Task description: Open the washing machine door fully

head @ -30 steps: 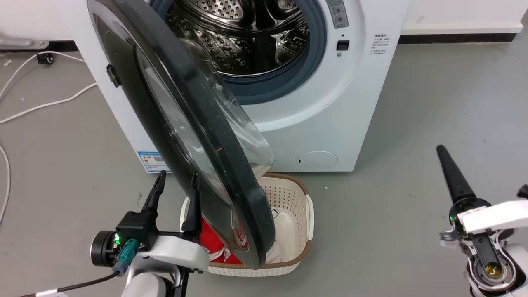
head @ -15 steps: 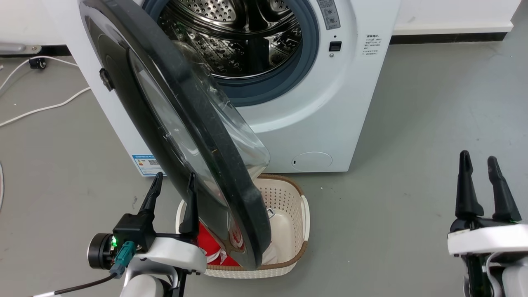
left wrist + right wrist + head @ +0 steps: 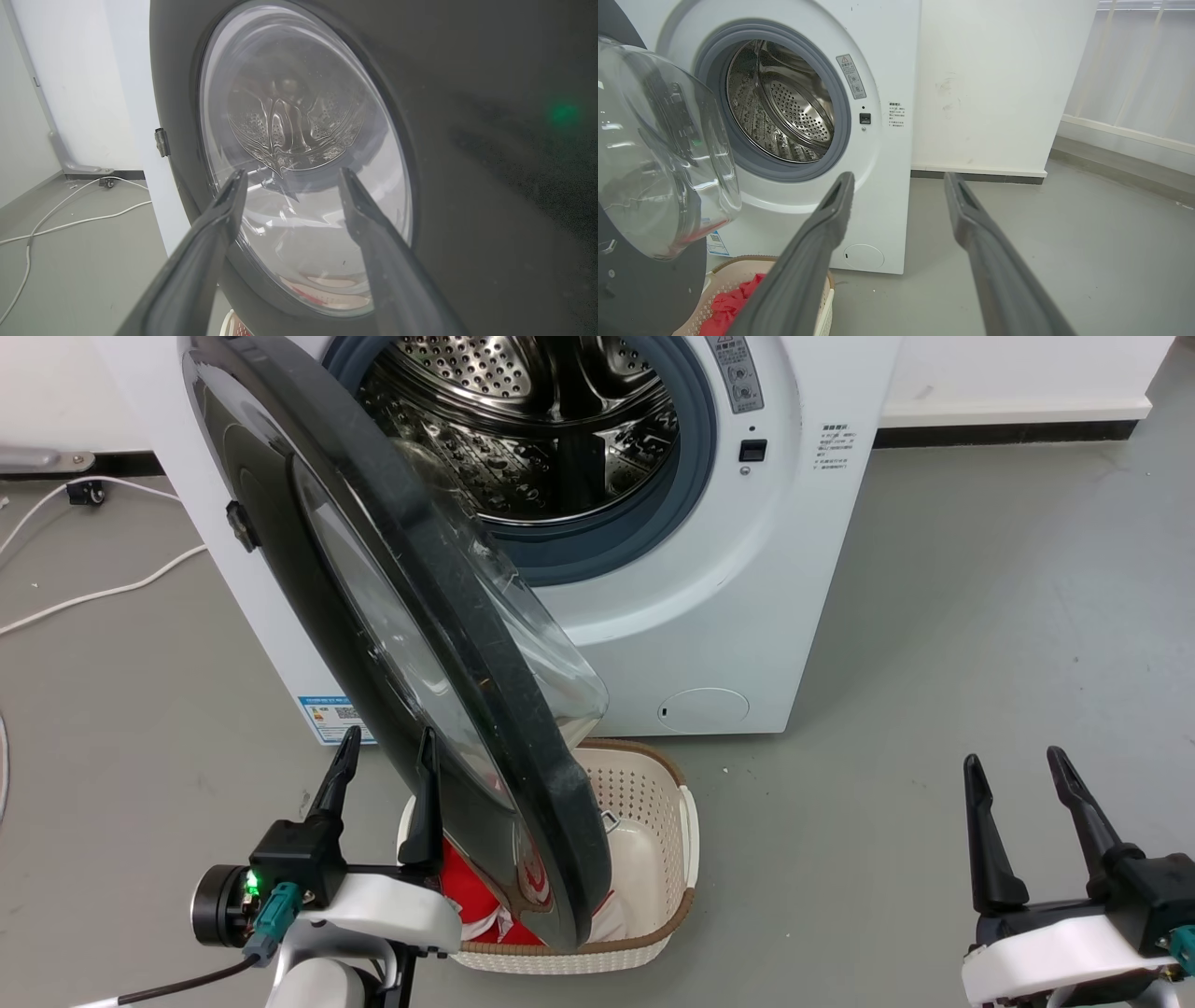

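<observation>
The washing machine point(image 3: 738, 579) is a white front-loader with its steel drum point(image 3: 541, 429) exposed. The washing machine door point(image 3: 420, 569), black-rimmed with a bulging glass bowl, is hinged at the left and stands swung far out towards me, its lower edge over a basket. My left gripper point(image 3: 388, 735) is open at the door's outer face, its right finger up against the rim. In the left wrist view the left gripper point(image 3: 292, 171) points at the door point(image 3: 467, 186); whether it touches is unclear. My right gripper point(image 3: 1013, 758) is open and empty at the lower right, away from the machine point(image 3: 887, 196).
A white perforated laundry basket point(image 3: 686, 821) with red cloth point(image 3: 731, 301) stands on the grey floor under the door's lower edge. White cables point(image 3: 103, 593) lie on the floor to the left. Bare floor stretches to the right of the machine up to a white wall point(image 3: 994, 84).
My right gripper has turned so both fingers point up, and it has dropped lower and to the left in the head view. The head camera shifted slightly. Door and left gripper hardly moved.
</observation>
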`<state>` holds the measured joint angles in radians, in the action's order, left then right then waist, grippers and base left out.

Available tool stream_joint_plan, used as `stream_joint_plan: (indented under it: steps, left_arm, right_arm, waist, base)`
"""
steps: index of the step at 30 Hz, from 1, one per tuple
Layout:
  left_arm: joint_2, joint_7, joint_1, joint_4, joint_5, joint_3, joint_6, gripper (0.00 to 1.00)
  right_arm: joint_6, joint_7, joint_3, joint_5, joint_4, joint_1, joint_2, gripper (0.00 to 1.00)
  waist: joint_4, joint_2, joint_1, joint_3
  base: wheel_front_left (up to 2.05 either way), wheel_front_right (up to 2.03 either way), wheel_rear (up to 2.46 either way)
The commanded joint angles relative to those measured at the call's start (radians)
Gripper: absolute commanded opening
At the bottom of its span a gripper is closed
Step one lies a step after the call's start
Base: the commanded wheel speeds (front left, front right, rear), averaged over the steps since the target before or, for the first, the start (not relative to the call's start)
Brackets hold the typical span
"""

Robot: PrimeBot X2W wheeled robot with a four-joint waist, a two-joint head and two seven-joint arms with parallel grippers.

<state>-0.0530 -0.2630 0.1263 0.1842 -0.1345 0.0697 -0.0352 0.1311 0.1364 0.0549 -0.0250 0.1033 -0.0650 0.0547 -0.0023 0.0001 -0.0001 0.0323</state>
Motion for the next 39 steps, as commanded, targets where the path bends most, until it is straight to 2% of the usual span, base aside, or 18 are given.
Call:
stream_joint_plan:
  steps: [1, 6, 24, 25, 26, 27, 35, 39]
  left_arm:
    - [-0.003, -0.002, -0.013, 0.0, 0.006, 0.002, -0.003, 1.0]
    - [-0.003, -0.002, -0.015, 0.002, 0.011, 0.007, -0.005, 1.0]
    - [-0.008, -0.002, -0.018, 0.017, 0.012, 0.01, -0.007, 1.0]
    - [-0.008, -0.002, -0.016, 0.017, 0.011, 0.011, -0.008, 0.73]
    - [-0.009, -0.002, -0.015, 0.018, 0.011, 0.011, -0.008, 0.06]
    - [-0.009, -0.002, -0.013, 0.02, 0.009, 0.011, -0.008, 0.0]
    - [-0.009, -0.002, -0.003, 0.009, -0.009, -0.001, -0.005, 0.0]
    - [-0.007, -0.002, 0.001, -0.042, -0.019, -0.012, -0.004, 0.0]
  right_arm:
    - [0.0, 0.0, -0.001, -0.005, 0.002, -0.013, -0.006, 1.0]
    - [-0.001, 0.0, 0.008, -0.048, -0.014, -0.015, -0.006, 1.0]
    - [0.0, 0.0, 0.009, -0.056, -0.032, -0.008, -0.006, 1.0]
    - [-0.001, 0.001, 0.009, -0.058, -0.034, -0.007, -0.006, 1.0]
    - [0.0, 0.002, 0.008, -0.059, -0.035, -0.006, -0.006, 1.0]
    - [-0.001, 0.003, 0.009, -0.061, -0.037, -0.004, -0.006, 1.0]
    - [0.0, 0.01, 0.007, -0.064, -0.052, 0.003, -0.007, 1.0]
    - [-0.001, 0.014, 0.005, -0.066, -0.057, 0.008, -0.007, 1.0]
  waist:
    - [0.0, -0.0001, 0.0001, -0.001]
    - [0.002, -0.0001, 0.0001, -0.003]
    - [-0.001, -0.0001, 0.0001, -0.015]
    - [-0.001, -0.0001, 0.0001, -0.015]
    - [-0.001, -0.0001, 0.0001, -0.014]
    - [0.0, -0.0001, 0.0001, -0.014]
    - [0.003, -0.0001, 0.0001, -0.011]
    - [0.005, -0.0001, 0.0001, -0.011]
  base:
    - [0.0, 0.0, 0.0]
    - [0.0, 0.0, 0.0]
    - [0.0, 0.0, 0.0]
    - [0.0, 0.0, 0.0]
    - [0.0, 0.0, 0.0]
    - [0.0, 0.0, 0.0]
    - [0.0, 0.0, 0.0]
    - [0.0, 0.0, 0.0]
